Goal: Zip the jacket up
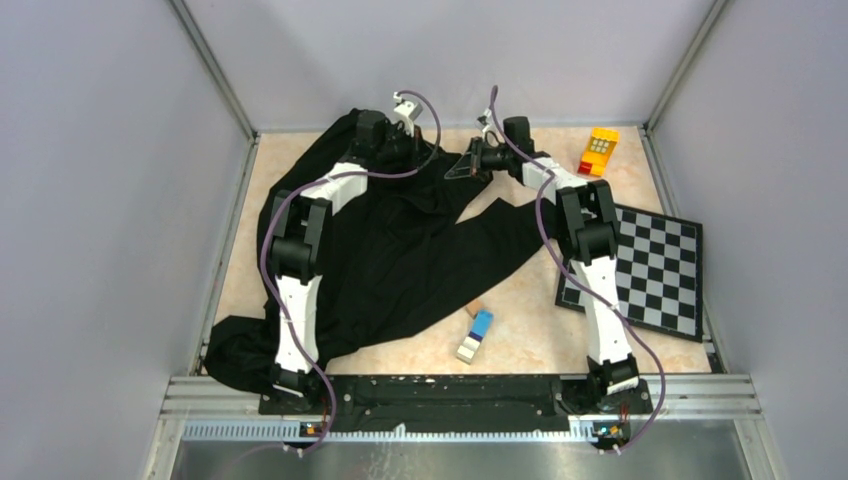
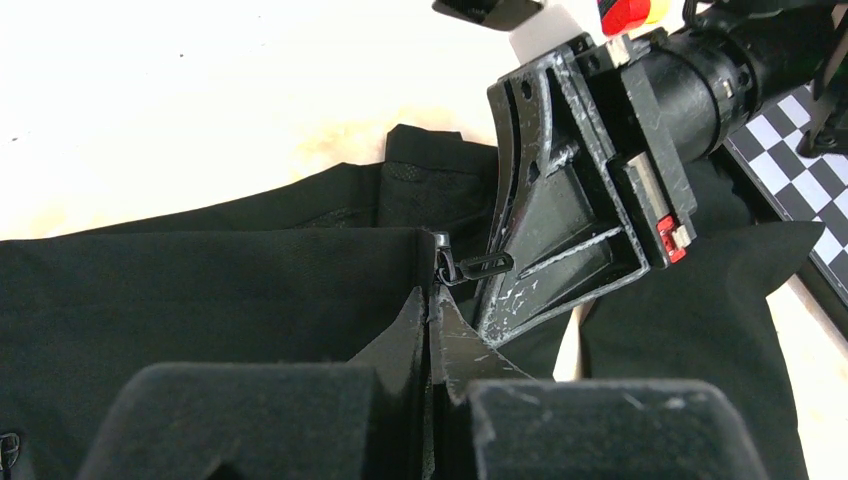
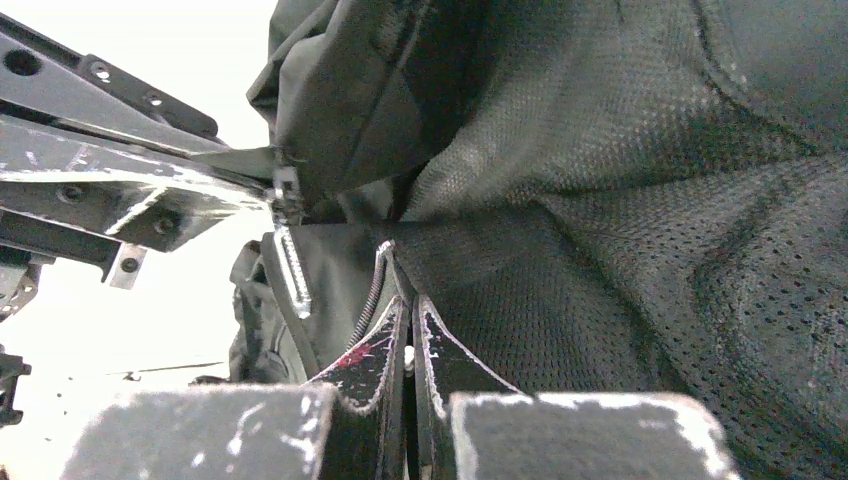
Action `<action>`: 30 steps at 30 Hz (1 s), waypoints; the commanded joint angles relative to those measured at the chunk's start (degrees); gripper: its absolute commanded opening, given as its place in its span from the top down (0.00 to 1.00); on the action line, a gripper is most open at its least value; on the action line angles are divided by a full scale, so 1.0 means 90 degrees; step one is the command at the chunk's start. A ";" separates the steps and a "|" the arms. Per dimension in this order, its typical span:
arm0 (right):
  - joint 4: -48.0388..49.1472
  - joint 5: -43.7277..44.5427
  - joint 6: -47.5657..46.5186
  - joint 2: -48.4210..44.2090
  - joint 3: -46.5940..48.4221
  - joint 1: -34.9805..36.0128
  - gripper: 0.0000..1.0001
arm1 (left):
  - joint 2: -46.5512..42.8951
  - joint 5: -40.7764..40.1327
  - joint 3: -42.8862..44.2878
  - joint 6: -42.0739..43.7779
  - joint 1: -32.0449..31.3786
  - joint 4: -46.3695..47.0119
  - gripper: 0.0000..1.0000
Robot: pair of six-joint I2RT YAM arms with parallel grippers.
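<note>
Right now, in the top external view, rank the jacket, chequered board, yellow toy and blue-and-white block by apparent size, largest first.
1. jacket
2. chequered board
3. yellow toy and blue-and-white block: these two look about alike, so I will not rank one over the other.

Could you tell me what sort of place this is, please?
Probably a robotics lab cell: plain grey walls enclose a table with two robot arms, and props include a jacket and chequered board.
</note>
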 commanded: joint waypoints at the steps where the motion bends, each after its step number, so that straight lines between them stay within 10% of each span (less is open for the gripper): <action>1: 0.0999 -0.0025 0.0506 -0.0554 -0.0277 -0.0016 1.00 | -0.0492 0.0104 -0.0024 0.0085 -0.0030 0.0240 1.00; 30: 0.1366 -0.0003 0.0655 -0.0904 -0.0747 -0.0006 1.00 | -0.0445 -0.0263 -0.0026 0.0512 -0.0147 -0.0086 1.00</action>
